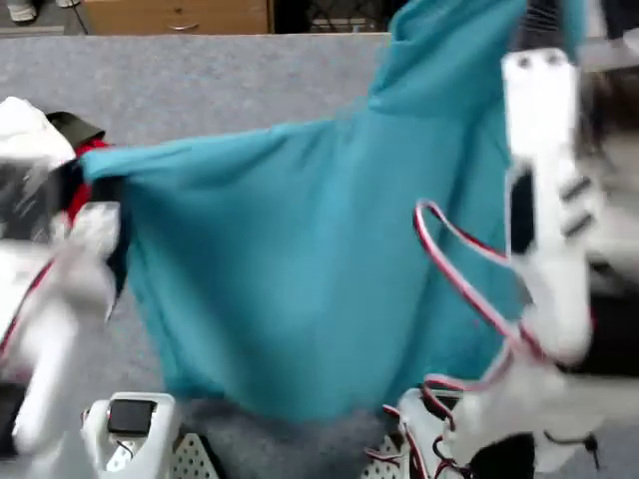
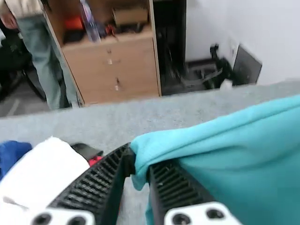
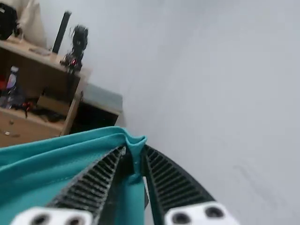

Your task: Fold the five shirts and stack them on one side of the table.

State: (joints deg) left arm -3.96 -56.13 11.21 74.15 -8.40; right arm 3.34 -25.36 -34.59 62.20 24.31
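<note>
My left gripper (image 2: 137,164) has its two black ribbed fingers (image 2: 176,187) clamped on a bunched edge of the teal shirt (image 2: 234,150). The cloth fold sticks up between them. From the pinch, the shirt spreads away taut above the grey table (image 2: 122,119). On the other side of the gripper lies a white cloth (image 2: 40,171), with a blue cloth (image 2: 11,154) touching its far edge and a small black-and-red item (image 2: 88,153) just beside it; I cannot tell what that item is. Beyond the table stands a wooden cabinet (image 2: 112,65) with drawers, its open shelf cluttered, and dark equipment (image 2: 206,72) sits on the floor against the white wall (image 2: 253,23).
</note>
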